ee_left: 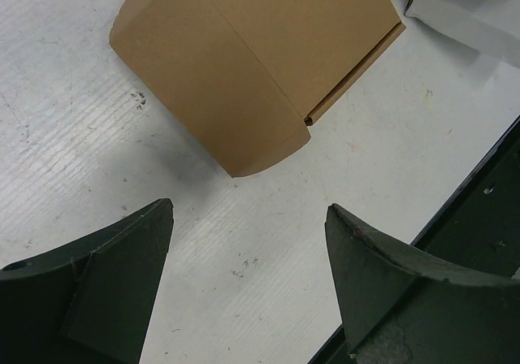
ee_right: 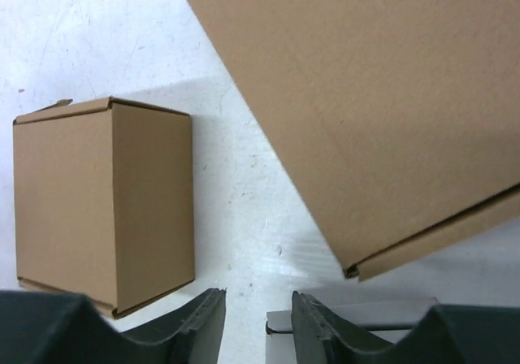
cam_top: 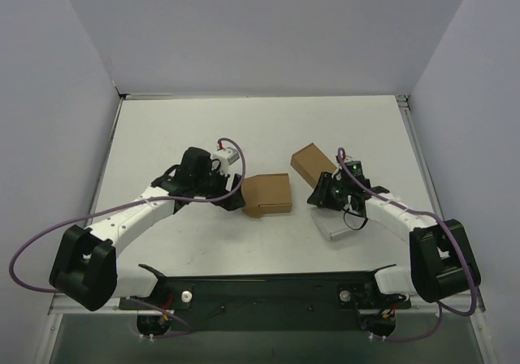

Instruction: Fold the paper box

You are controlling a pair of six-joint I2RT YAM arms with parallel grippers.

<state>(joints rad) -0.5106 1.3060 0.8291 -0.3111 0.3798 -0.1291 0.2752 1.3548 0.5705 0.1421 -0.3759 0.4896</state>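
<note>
An oblong brown carton (cam_top: 313, 162) lies near a white slab (cam_top: 337, 227).

Robot lab bench: white table (cam_top: 268, 128) inside plain walls (cam_top: 268, 31)

Matt, smooth brown kraft cardboard paper box (ee_left: 244, 63); scuffed, faintly ribbed white table (ee_left: 73, 161)

White table (cam_top: 268, 128) w/ scuffed top, plain pale grey walls (cam_top: 268, 31) on 3 sides, even light.
</note>
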